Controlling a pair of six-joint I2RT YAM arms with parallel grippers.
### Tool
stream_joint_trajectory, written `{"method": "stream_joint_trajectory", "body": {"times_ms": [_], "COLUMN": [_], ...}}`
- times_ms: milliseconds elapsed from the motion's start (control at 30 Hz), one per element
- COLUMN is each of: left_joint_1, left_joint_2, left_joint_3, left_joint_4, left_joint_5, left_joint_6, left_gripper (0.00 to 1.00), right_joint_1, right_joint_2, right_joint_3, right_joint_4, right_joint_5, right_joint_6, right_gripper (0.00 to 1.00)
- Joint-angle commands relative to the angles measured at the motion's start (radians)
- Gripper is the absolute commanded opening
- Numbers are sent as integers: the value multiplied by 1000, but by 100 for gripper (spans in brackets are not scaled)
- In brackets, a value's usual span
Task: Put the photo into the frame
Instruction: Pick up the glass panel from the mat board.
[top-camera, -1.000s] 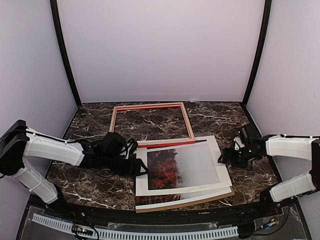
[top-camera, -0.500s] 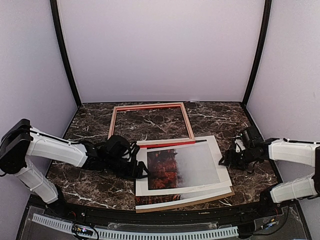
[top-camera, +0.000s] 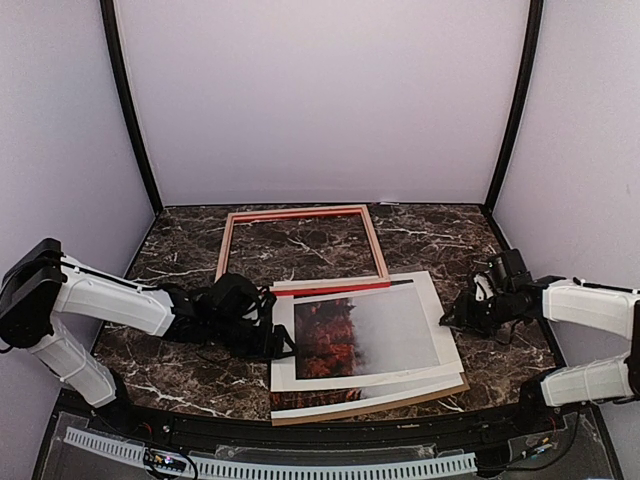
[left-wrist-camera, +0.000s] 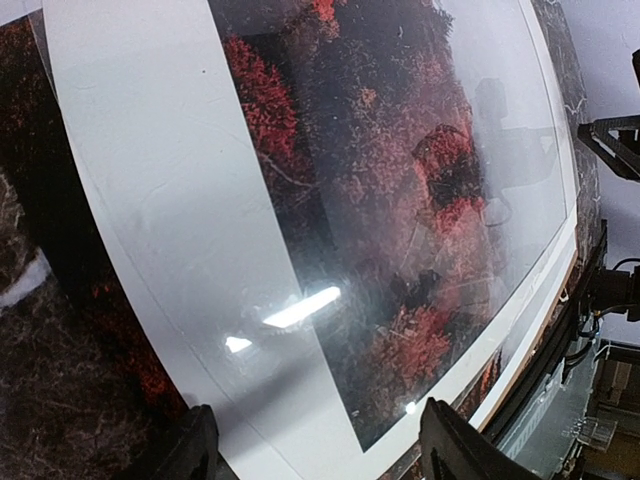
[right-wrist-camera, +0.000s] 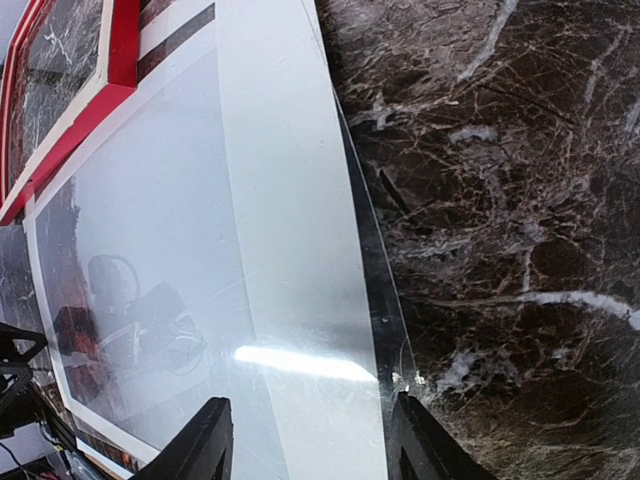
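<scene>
The photo (top-camera: 362, 333) of red trees fading into fog lies in the near-centre stack, showing through the window of a white mat (top-camera: 285, 345) with a glossy clear sheet on top. The empty red frame (top-camera: 298, 214) lies flat behind the stack, its corner showing in the right wrist view (right-wrist-camera: 118, 55). My left gripper (top-camera: 286, 340) is low at the stack's left edge; its jaws (left-wrist-camera: 320, 458) are open over the mat and photo (left-wrist-camera: 400, 190). My right gripper (top-camera: 450, 318) is at the stack's right edge, and its jaws (right-wrist-camera: 312, 445) are open astride the clear sheet's edge (right-wrist-camera: 372, 290).
A brown backing board (top-camera: 440, 391) lies under the stack, with a red-orange strip (top-camera: 295, 402) peeking out at the front left. The dark marble table (top-camera: 180, 370) is walled by pale panels on three sides. The table's front rail runs close below the stack.
The right gripper has risen slightly at the stack's right edge and its jaws have narrowed. The left gripper has barely shifted at the left edge. The stack and frame have not moved.
</scene>
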Motion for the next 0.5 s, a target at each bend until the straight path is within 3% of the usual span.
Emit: {"method": "stream_joint_trajectory", "body": {"times_ms": [0, 200, 467], "left_joint_1": [-7, -9, -10], "left_joint_2": [5, 8, 21], "left_joint_3": [-22, -18, -13], "left_joint_4": [-29, -35, -35], "left_joint_5": [-18, -23, -19], "left_joint_6": [-12, -7, -5], "left_gripper": [72, 72, 72], "right_joint_1": [-7, -7, -5], "right_joint_2": [-11, 21, 41], "right_joint_3": [5, 10, 2], "right_joint_4": [-2, -12, -1], "right_joint_5": [38, 120, 75], "right_joint_6": [-7, 1, -4], "right_gripper": [59, 67, 64]}}
